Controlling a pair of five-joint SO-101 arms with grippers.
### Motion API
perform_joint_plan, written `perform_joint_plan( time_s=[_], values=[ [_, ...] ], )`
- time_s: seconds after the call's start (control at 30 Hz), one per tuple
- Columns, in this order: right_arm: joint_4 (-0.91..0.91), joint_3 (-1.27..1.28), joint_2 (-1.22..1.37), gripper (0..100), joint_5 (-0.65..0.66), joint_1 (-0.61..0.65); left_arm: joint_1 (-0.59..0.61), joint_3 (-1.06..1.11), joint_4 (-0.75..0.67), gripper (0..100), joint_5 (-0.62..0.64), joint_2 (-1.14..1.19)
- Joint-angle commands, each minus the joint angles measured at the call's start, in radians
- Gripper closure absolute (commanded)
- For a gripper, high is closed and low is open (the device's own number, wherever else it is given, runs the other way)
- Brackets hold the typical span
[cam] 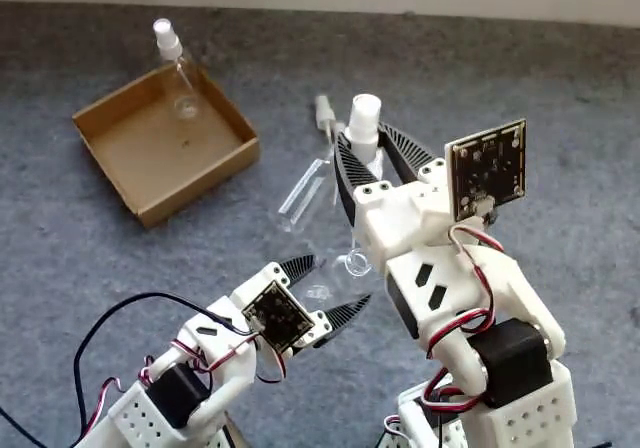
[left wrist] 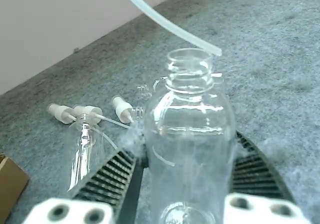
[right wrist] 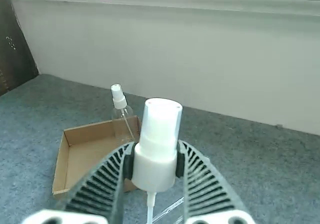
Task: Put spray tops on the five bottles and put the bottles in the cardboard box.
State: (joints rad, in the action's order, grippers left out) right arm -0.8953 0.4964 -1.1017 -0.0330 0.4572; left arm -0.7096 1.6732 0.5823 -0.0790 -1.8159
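Note:
My left gripper (cam: 322, 290) is shut on a clear open-necked bottle (left wrist: 190, 129), low over the carpet in front of the right arm. Just beyond it, my right gripper (cam: 365, 146) is shut on a white spray top (cam: 365, 118), held upright above the bottle. The top's thin tube (left wrist: 165, 21) slants down to the rim of the bottle's mouth. In the right wrist view the spray top (right wrist: 157, 144) sits between the fingers. The cardboard box (cam: 110, 128) lies at the far left, and a capped bottle (cam: 175, 68) stands in its far corner.
Another clear bottle (cam: 300, 193) lies on the grey carpet between the box and the right arm, with a white spray top (cam: 324, 113) past it. The left wrist view shows a lying bottle (left wrist: 82, 144) and loose white tops (left wrist: 62, 113) on the carpet.

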Motion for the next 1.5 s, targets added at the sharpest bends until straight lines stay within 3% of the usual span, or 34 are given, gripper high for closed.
perform_joint_plan(
  time_s=[0.0,0.33,0.47,0.7,1.0,1.17,1.47],
  values=[
    [0.038,-0.004,-0.012,98.9,-0.009,0.012,-0.012,0.022,-0.026,89,-0.008,-0.01],
    [0.041,-0.03,-0.022,98.9,-0.009,0.012,-0.008,0.019,-0.026,89,-0.008,-0.01],
    [0.044,-0.035,-0.081,98.9,-0.009,0.012,0.054,0.019,-0.026,89,-0.005,-0.01],
    [0.119,-0.028,-0.166,98.9,-0.009,0.012,0.068,0.019,-0.023,89,0.201,-0.01],
    [0.119,-0.024,-0.177,98.9,-0.015,0.012,0.061,0.021,-0.023,89,0.207,-0.01],
    [0.12,-0.022,-0.176,98.9,-0.123,0.008,-0.004,0.021,-0.02,89,0.207,-0.01],
    [0.12,0.062,-0.182,98.9,-0.121,0.005,-0.021,0.019,-0.026,89,0.207,-0.01]
  ],
)
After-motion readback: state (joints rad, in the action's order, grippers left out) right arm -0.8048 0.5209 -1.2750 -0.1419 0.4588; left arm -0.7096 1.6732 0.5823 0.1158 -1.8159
